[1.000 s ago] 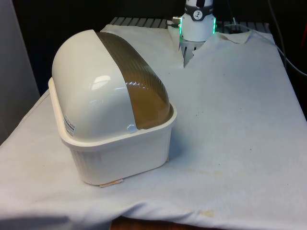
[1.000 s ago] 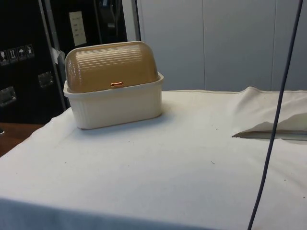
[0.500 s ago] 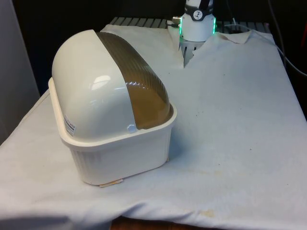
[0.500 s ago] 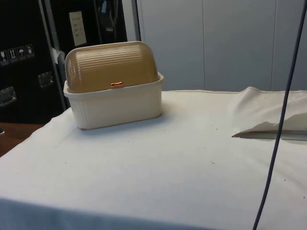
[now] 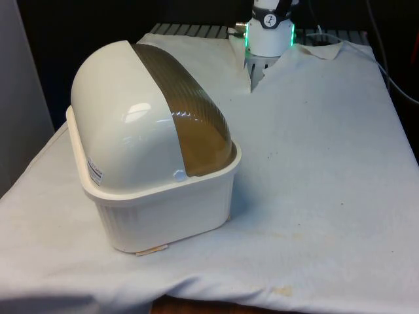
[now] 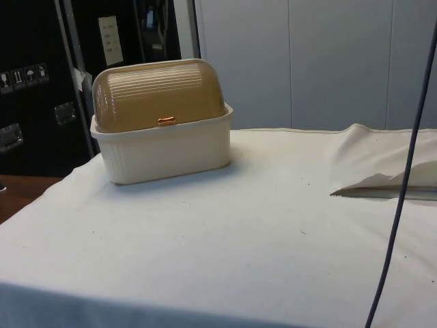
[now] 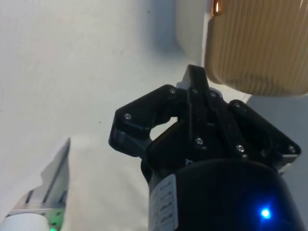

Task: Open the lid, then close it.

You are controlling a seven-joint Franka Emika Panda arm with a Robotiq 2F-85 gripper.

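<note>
one gripper [image 7: 195,79], its fingers together, we see well above the cloth; the bread box [image 6: 162,123] lies ahead, lid [image 6: 158,96] down, copper handle [image 6: 166,120] facing it.

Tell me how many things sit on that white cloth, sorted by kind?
Bread box, cream with a brown ribbed lid, shut: 1
Small orange handle on that lid: 1
Total: 1 object on the table, the handle being part of it.

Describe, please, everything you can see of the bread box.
The bread box is a cream plastic tub with ribbed walls and a translucent brown, ridged roll-top lid, which is shut. A small orange handle sits at the lid's lower edge. It stands upright on the white cloth, with nothing else touching it.
</note>
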